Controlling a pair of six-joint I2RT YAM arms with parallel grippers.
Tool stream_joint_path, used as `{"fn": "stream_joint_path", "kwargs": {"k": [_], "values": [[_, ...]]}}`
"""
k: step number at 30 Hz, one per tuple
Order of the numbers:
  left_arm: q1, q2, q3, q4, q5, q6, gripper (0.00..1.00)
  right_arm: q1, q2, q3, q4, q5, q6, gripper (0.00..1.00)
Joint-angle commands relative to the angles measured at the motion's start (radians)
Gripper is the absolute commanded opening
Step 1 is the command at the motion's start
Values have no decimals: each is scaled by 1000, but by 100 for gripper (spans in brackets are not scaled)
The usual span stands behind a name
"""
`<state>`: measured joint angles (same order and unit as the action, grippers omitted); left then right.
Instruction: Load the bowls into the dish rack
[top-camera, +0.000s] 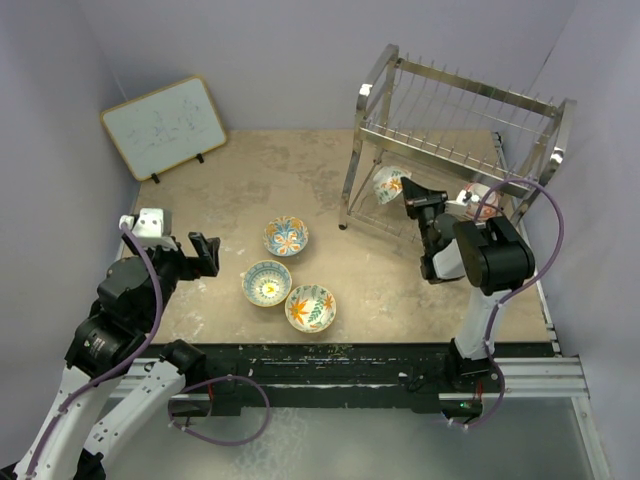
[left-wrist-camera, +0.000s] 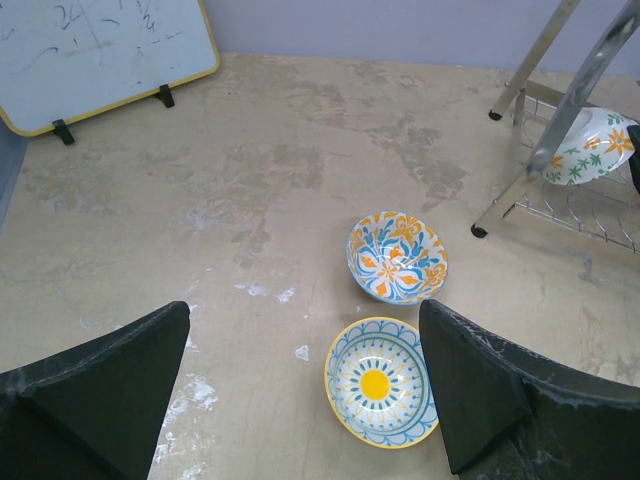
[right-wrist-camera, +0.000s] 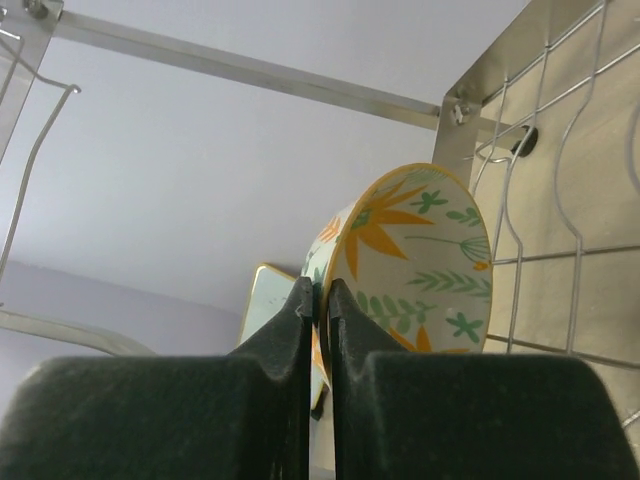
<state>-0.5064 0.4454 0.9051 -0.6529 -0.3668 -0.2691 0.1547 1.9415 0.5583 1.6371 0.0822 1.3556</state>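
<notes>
Three bowls sit on the table: a blue-orange floral bowl (top-camera: 286, 236), a yellow-centred bowl (top-camera: 267, 283) and a green-leaf bowl (top-camera: 310, 307). My left gripper (top-camera: 205, 255) is open and empty, left of them. In the left wrist view (left-wrist-camera: 305, 390) it hovers beside the yellow-centred bowl (left-wrist-camera: 381, 381), with the floral bowl (left-wrist-camera: 397, 256) beyond. My right gripper (top-camera: 412, 192) is shut on the rim of an orange-and-green bowl (top-camera: 388, 185), holding it on edge inside the lower tier of the dish rack (top-camera: 460, 110). The right wrist view shows that grip (right-wrist-camera: 318, 300) on the bowl (right-wrist-camera: 420, 260). A red-orange bowl (top-camera: 480, 203) sits in the rack, partly hidden by the arm.
A wood-framed whiteboard (top-camera: 165, 125) stands at the back left on the table, also in the left wrist view (left-wrist-camera: 90, 50). The rack's legs (left-wrist-camera: 533, 55) stand at the right. Purple walls close in on both sides and at the back.
</notes>
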Motion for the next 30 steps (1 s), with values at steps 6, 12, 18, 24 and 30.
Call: {"fn": "stream_joint_path", "kwargs": {"k": [6,12,18,24,30], "values": [[-5,11,1,49,9,-2,99,-9,-58,-89,-144,70,-32,13],[-5,10,-1,51,14,-5,99,-9,-126,-111,-223,116,-43,16],[-5,5,-5,50,12,-7,99,-9,-209,-124,-351,157,-52,21],[-5,3,-6,53,21,-8,99,-9,-264,-118,-451,160,-63,33],[-5,-3,-7,52,22,-8,99,-9,-356,-98,-603,188,-98,43]]}}
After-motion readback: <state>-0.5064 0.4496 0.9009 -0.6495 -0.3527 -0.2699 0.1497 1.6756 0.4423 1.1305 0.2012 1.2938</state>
